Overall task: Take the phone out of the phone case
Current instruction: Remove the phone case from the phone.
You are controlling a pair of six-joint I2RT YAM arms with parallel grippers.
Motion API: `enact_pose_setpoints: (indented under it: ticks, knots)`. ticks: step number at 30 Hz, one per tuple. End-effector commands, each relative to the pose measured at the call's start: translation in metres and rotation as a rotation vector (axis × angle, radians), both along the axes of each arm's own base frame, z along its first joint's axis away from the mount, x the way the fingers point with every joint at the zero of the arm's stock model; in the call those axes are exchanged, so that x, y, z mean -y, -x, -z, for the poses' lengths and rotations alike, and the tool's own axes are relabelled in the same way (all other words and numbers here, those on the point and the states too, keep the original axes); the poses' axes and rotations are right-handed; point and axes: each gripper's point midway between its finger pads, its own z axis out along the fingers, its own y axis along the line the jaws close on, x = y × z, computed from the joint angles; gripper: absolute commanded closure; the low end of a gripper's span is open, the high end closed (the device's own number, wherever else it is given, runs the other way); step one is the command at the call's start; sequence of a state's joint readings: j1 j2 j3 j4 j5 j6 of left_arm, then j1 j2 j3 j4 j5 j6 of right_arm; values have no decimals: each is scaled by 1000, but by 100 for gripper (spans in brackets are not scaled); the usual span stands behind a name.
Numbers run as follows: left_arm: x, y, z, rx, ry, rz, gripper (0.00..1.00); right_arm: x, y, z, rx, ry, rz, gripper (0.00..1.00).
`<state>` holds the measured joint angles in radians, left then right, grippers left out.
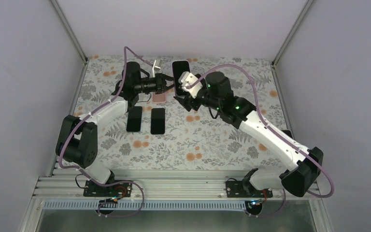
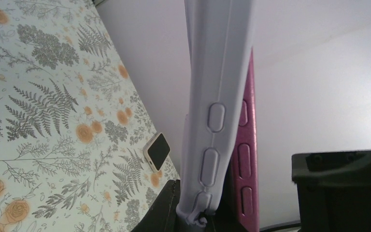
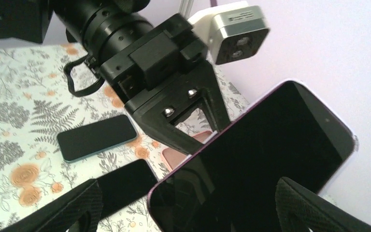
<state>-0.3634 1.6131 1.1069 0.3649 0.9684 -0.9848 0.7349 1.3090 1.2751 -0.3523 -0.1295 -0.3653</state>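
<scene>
A phone with a dark screen and magenta edge is held up above the table between my two grippers. Its lavender case is peeled away from the magenta side, with a gap between them. My left gripper is shut on the case's left edge, also in the top view. My right gripper straddles the phone with its fingers wide apart. The left finger stands clear of the phone's corner. It meets the left gripper from the right in the top view.
Two dark phones lie side by side on the floral mat. An empty pink case lies under the grippers, also in the right wrist view. A phone in a cream case lies near the right wall.
</scene>
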Motion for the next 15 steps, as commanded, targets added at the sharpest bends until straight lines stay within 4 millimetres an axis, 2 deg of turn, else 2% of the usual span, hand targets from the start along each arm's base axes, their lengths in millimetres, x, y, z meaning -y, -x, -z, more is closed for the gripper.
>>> enact_pose_setpoints:
  ticks: [1,8,15]
  knots:
    - [1,-4,-27,74,42,1,98,-3,-9,15,102,119,62,16]
    - [1,-4,-27,70,45,3,98,-5,-18,21,185,194,138,19]
    - [2,-5,-25,69,46,6,98,5,-32,34,295,290,238,22]
